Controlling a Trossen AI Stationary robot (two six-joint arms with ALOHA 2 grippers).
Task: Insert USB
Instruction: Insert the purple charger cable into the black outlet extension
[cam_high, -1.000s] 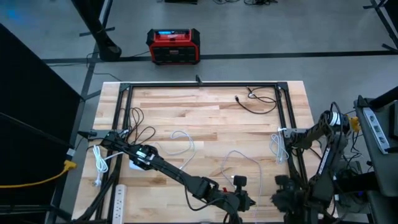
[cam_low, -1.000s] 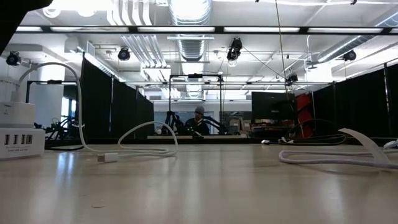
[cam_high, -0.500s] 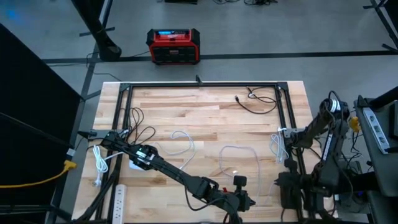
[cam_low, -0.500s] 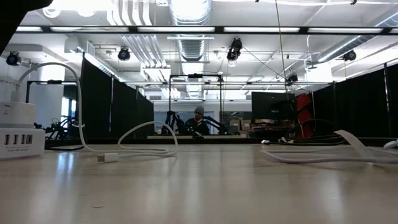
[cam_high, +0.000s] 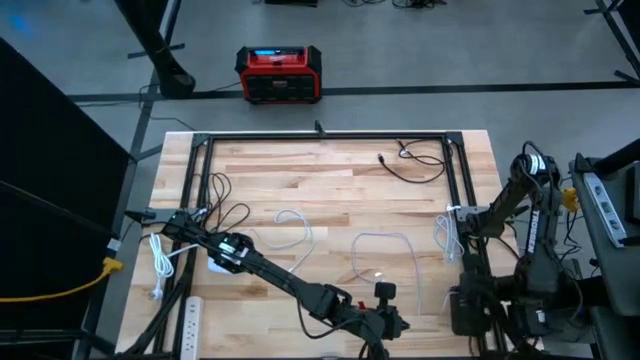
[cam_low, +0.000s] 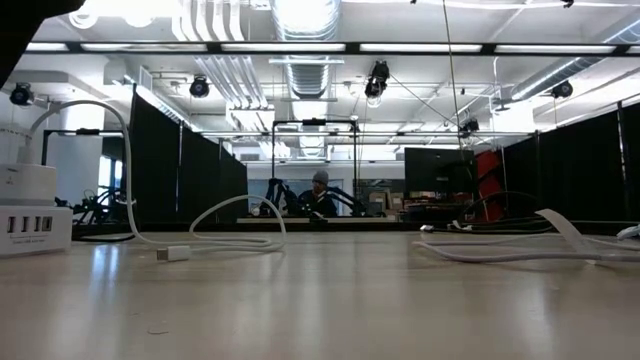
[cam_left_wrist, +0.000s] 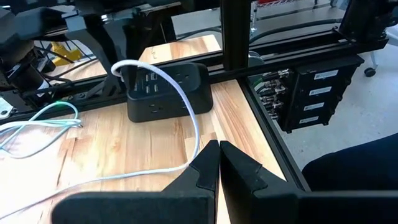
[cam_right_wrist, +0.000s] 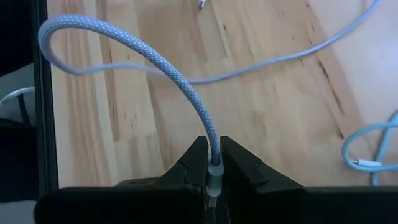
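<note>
A white braided USB cable (cam_high: 385, 240) lies in a loop on the wooden table. One end lies loose on the table, not in the black charging hub (cam_left_wrist: 168, 93), also in the high view (cam_high: 385, 291). At the table's near right corner my right gripper (cam_right_wrist: 212, 163), also in the high view (cam_high: 457, 300), is shut on the cable's other end. My left gripper (cam_left_wrist: 217, 150) is shut and hovers at the near edge, just short of the hub. The cable (cam_left_wrist: 194, 134) runs past its fingertips on the table, untouched. My right gripper pinches the cable's pale end sleeve (cam_right_wrist: 213, 169) between its two fingertips. Whatever lies behind the sleeve is hidden between the fingers. The cable comes out forward along the fingers, which slant down toward the table. It arches clear (cam_right_wrist: 155, 59), then drops onto the wood.
Black frame rails (cam_high: 468, 200) run along the table's edges. A black cable (cam_high: 415, 165) lies at the far right, and more white cables lie at the left (cam_high: 290, 230) and over the right rail (cam_high: 445, 238). In the low view a white multi-port charger (cam_low: 30, 225) and a loose plug (cam_low: 172, 253) sit at the left.
My right gripper has moved toward the table's right edge with the cable end and has rolled about its own axis. The cable loop has spread wider toward the far edge, and its raised arch in the low view has sunk flatter onto the table.
</note>
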